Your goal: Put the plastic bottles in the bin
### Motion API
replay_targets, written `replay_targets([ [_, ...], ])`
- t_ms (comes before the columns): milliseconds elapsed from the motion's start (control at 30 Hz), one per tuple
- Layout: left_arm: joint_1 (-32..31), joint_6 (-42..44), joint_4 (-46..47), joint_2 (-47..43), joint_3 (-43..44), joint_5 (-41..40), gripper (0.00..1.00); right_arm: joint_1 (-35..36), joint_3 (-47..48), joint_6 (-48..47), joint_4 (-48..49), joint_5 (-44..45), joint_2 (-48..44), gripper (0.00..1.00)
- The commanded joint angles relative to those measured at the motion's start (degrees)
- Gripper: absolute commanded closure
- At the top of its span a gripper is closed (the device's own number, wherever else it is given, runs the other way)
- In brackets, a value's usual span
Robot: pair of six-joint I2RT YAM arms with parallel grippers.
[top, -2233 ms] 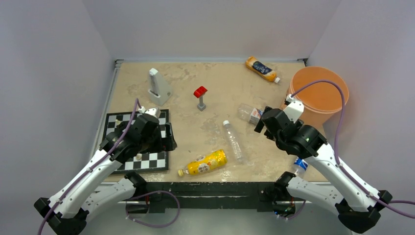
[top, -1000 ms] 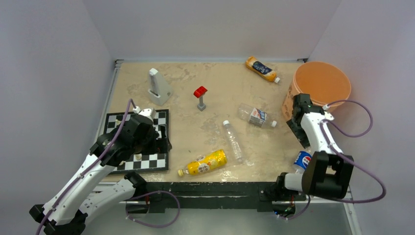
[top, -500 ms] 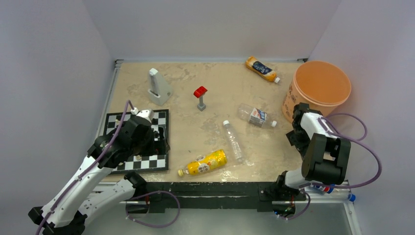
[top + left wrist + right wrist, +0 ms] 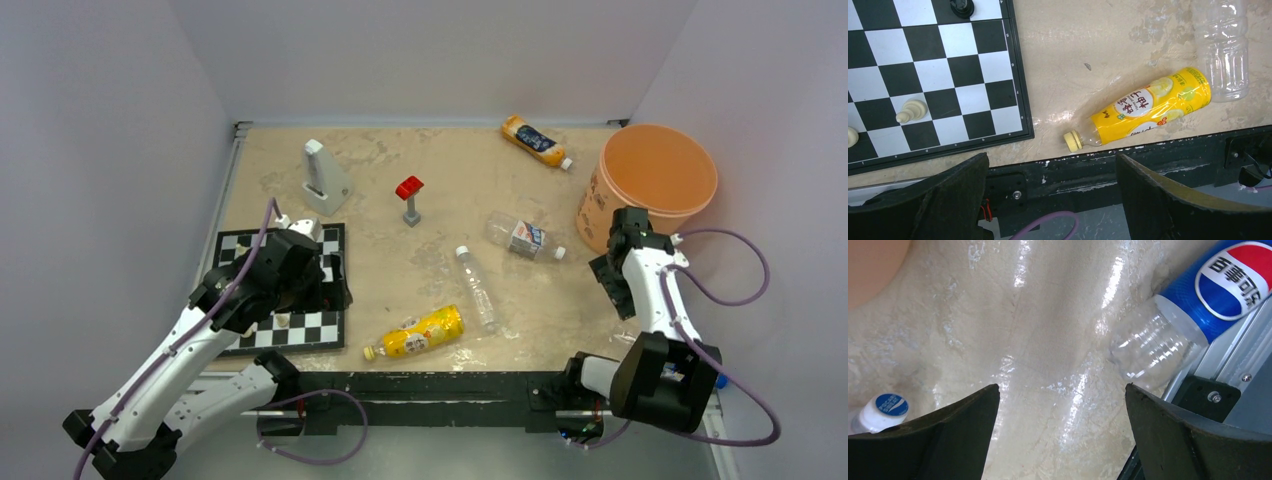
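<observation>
- so where was the bin?
- upper right of the overhead view, upright, mouth up.
- and the arms?
- the left gripper hung over the chessboard at left, jaws wide and empty. the right gripper sat just below the bin, equally wide and empty.
- bottles?
- all outside the bin. a yellow bottle lay at lower centre, a slim clear bottle just above it, a labelled clear bottle right of centre, an orange bottle at the top. a blue-labelled bottle filled the right wrist view's upper right.

plain pale grey walls enclose a mottled beige tabletop with a black front edge
</observation>
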Motion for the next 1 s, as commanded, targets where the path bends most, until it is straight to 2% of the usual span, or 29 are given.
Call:
replay_targets([
  [0, -0.24, -0.23, 1.81, 0.47, 2.73, 0.72, 0.00, -0.25, 3.71, 4.20, -6.99, -0.85, -3.29, 0.02],
  [267, -0.19, 0.59, 1.11, -0.04, 3.35, 0.61, 0.00, -0.33, 3.29, 10.75, -14.73, 3.38, -6.64, 0.02],
  [400, -0.25, 1.55, -1.03, -1.52, 3.86, -1.92, 0.00, -0.41, 0.88, 17.75, -18.83, 6.67, -9.35, 0.02],
  [600, -0.21, 1.68, -1.94, -3.66, 3.83, -2.20, 0.00, -0.72, -0.11, 25.06, -17.86, 8.91, -11.91, 0.05],
  [967, -0.24, 1.57, -2.31, -6.22, 3.03, -0.91, 0.00, -6.76, -0.30, 29.78, -15.68, 13.25, -4.82, 0.01],
])
